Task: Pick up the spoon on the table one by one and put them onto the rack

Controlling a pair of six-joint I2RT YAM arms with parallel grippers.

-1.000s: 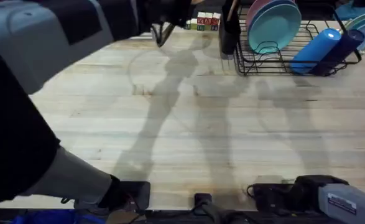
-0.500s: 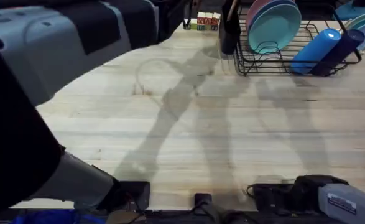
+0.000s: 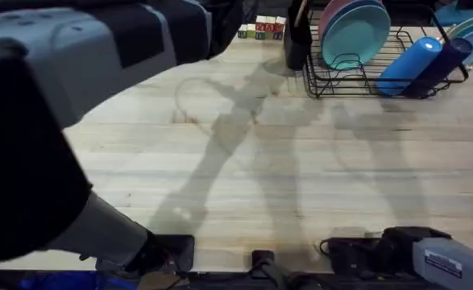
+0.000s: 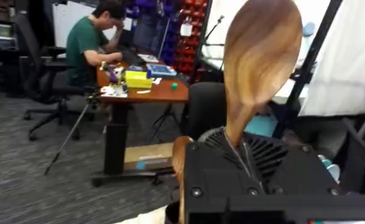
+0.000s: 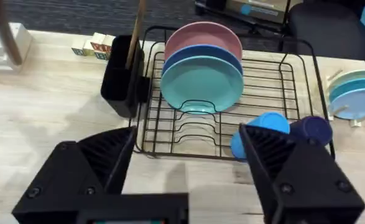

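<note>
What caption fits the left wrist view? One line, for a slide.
Left gripper grips a wooden spoon by its handle, the oval bowl standing clear beyond it.

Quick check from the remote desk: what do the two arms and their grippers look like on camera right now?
The left arm has pale grey housings with black panels and black joints. The left gripper is matte black, with ribbed finger bases and small screws. The right arm has a grey link bearing a white printed label, with black cabling beside it. The right gripper has black angular fingers, ribbed inside.

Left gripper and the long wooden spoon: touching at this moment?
Touching. The left wrist view shows the spoon rising from between the left gripper's fingers, its handle clamped there and the bowl standing upright above them.
</note>
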